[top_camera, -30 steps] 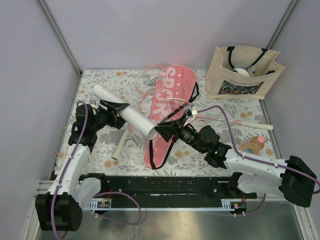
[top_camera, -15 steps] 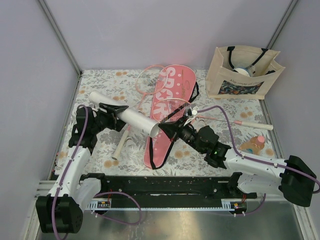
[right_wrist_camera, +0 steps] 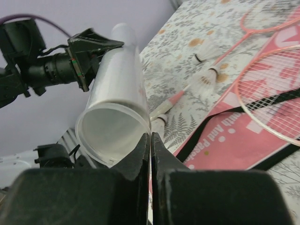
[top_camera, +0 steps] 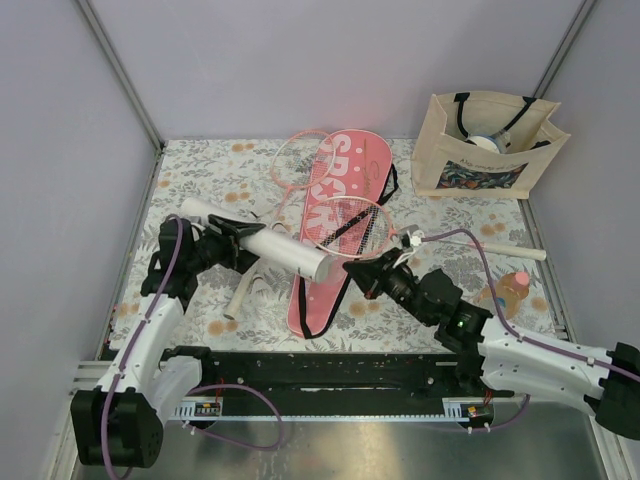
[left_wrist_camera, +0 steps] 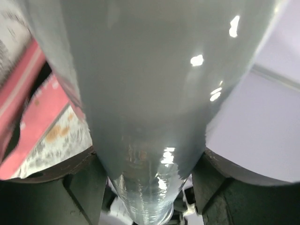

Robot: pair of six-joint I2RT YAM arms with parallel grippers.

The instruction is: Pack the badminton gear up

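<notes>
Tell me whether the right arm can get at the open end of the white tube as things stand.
Probably yes. The right gripper, shut, sits right at the open mouth of the white tube with nothing between; the left gripper holds the tube farther back. It must open to grasp the rim.

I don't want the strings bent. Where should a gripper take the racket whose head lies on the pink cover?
Grip the racket by its white handle, which lies flat on the table right of the cover, away from the strung head. Come straight down from above, jaws straddling the handle crosswise: it looks the thickest, sturdiest part.
</notes>
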